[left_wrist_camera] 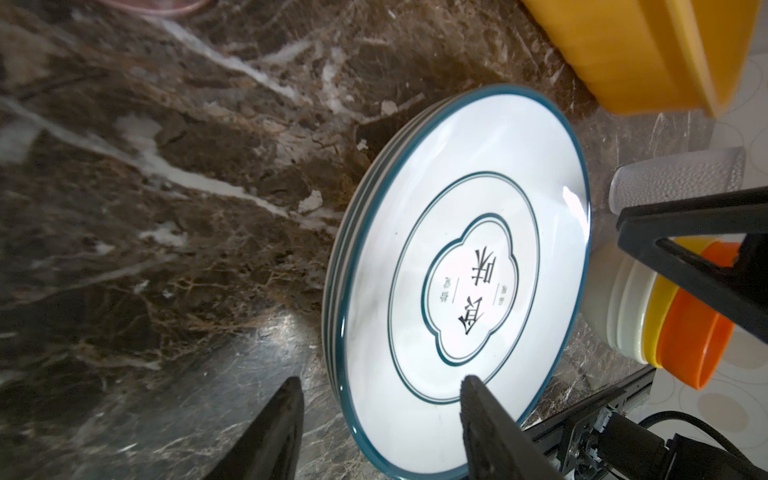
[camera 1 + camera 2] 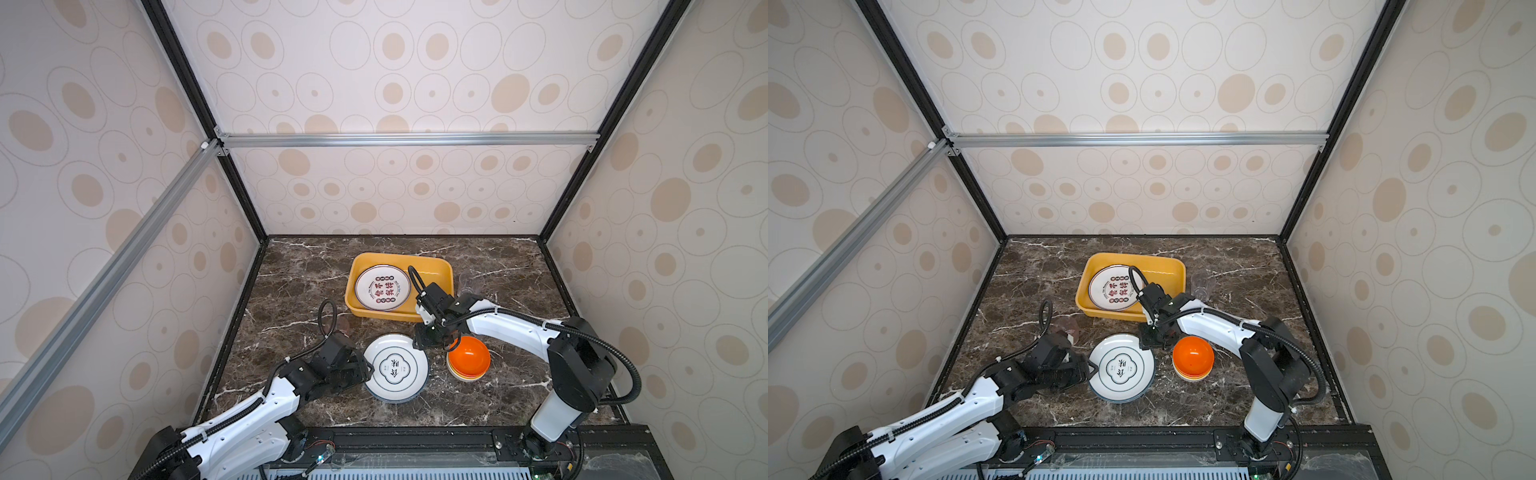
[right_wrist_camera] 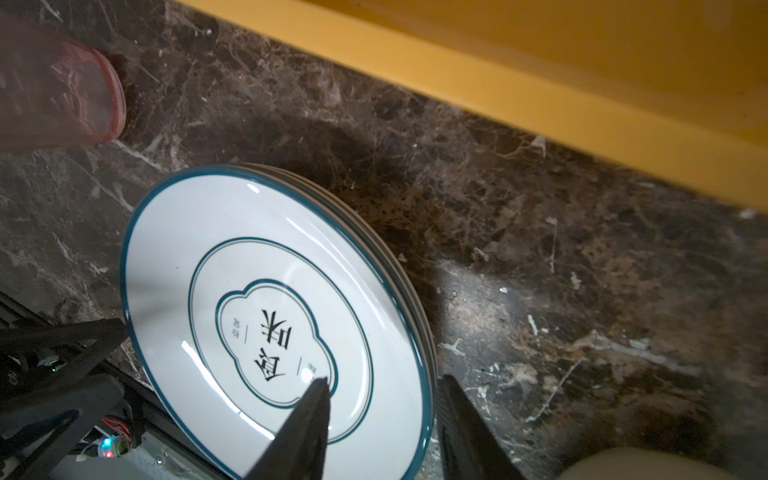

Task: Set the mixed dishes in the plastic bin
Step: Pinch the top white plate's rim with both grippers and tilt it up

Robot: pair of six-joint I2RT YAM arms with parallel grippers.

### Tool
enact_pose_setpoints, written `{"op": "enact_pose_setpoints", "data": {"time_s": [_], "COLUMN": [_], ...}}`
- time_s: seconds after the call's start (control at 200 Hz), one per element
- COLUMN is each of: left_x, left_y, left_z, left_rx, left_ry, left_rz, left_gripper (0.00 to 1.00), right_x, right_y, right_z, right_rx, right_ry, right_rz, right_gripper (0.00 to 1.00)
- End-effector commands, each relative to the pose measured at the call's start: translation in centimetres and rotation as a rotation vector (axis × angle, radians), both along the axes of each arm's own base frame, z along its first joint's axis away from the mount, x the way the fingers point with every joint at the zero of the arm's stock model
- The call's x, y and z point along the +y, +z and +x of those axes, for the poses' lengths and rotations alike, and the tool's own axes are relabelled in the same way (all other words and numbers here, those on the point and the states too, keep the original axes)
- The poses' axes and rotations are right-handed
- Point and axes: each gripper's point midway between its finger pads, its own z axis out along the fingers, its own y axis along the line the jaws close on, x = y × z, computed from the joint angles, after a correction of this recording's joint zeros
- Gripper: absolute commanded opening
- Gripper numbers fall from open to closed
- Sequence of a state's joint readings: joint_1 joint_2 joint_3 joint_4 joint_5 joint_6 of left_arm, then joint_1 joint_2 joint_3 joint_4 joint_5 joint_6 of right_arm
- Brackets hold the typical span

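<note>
A stack of white plates with dark green rims [image 2: 397,368] [image 2: 1121,368] lies at the front middle of the marble top. My left gripper [image 2: 369,370] [image 1: 380,384] is open, one finger over the top plate [image 1: 457,270] and one outside the stack's left rim. My right gripper [image 2: 415,345] [image 3: 384,382] is open astride the far right rim, with the outer finger just off the edge. The mustard-yellow plastic bin [image 2: 399,255] [image 2: 1138,257] behind holds a red-and-black lettered plate [image 2: 382,288]. Stacked bowls, orange on top [image 2: 468,357] [image 1: 681,324], stand to the right.
A pinkish cup [image 2: 1069,326] [image 3: 54,83] stands behind the left gripper. A clear cup [image 2: 1202,284] stands beside the bin's right wall. Patterned walls enclose three sides of the table.
</note>
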State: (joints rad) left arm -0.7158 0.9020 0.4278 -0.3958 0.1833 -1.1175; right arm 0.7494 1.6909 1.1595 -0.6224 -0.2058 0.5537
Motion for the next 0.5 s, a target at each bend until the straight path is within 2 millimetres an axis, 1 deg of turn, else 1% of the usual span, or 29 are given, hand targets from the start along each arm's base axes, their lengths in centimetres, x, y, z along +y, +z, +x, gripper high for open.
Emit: {"op": "enact_pose_setpoints", "data": {"time_s": [0.0, 0.225, 0.495], "left_x": [-0.11, -0.05, -0.09], "left_y": [0.00, -0.22, -0.37], "left_z": [0.16, 0.06, 0.09], "left_rx": [-0.008, -0.004, -0.003], "left_ry": [0.016, 0.018, 0.019], "left_rz": [-0.004, -0.002, -0.002], "left_gripper": [0.60, 0.60, 0.58], "right_x": [-0.05, 0.24, 0.51], "right_y": [-1.20, -1.71, -1.86], "right_z": [-0.85, -1.04, -1.12], "right_rx": [0.028, 0.041, 0.049], "right_ry": [0.009, 0.013, 0.018], "right_rz": [-0.026, -0.024, -0.015], "right_gripper": [0.45, 0.45, 0.40]}}
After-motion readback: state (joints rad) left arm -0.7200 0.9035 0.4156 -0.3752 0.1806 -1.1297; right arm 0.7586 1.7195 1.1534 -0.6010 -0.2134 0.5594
